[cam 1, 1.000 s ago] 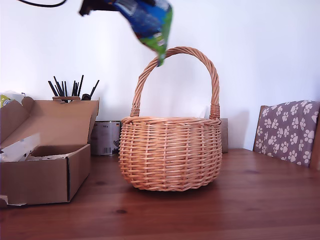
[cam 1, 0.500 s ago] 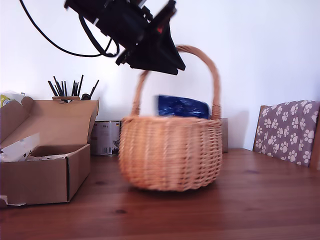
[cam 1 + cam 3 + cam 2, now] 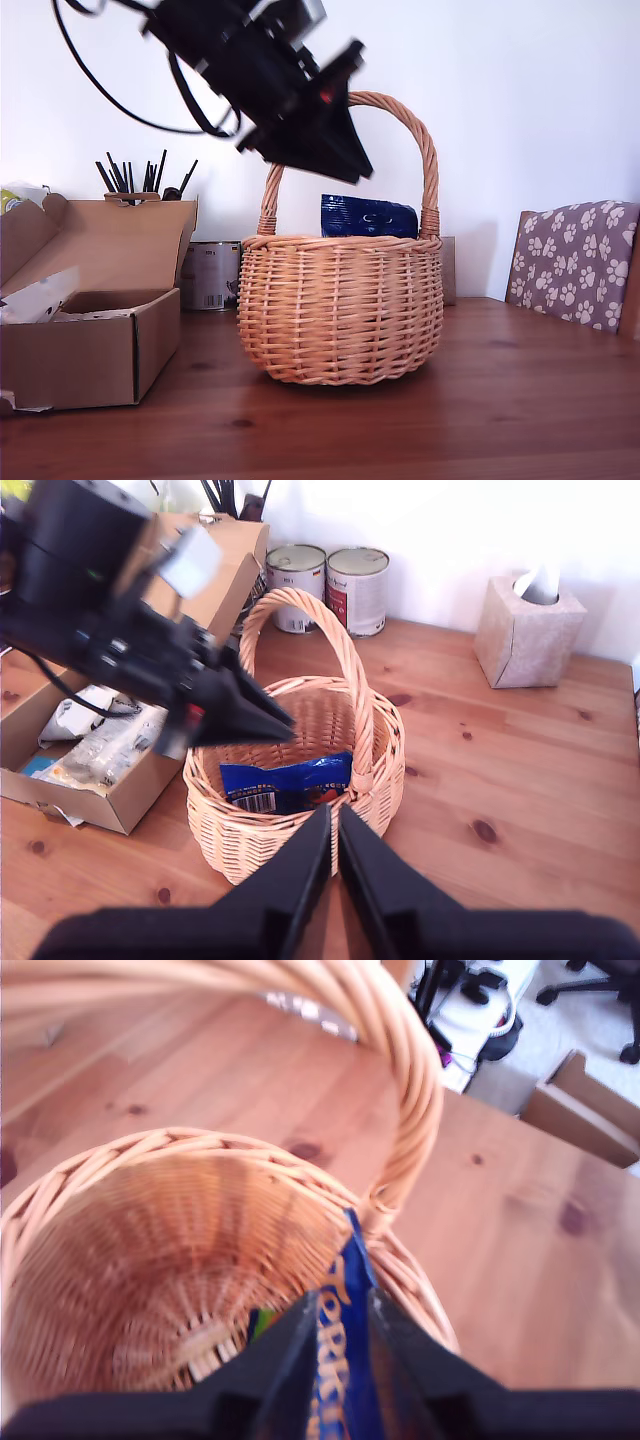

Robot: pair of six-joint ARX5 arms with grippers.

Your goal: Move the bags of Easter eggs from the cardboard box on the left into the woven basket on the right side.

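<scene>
The blue bag (image 3: 368,216) stands on edge in the basket (image 3: 340,310), long axis level, leaning on the rim. My first claw (image 3: 335,165) tilts down above it, slightly spread, holding nothing. My second claw (image 3: 334,825) hangs high, pressed together.

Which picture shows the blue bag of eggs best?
The second wrist view: the blue bag shows whole, propped against the woven basket wall. The exterior view shows only its top above the rim. The first wrist view shows a blurry strip of it between my first gripper's fingers.
</scene>
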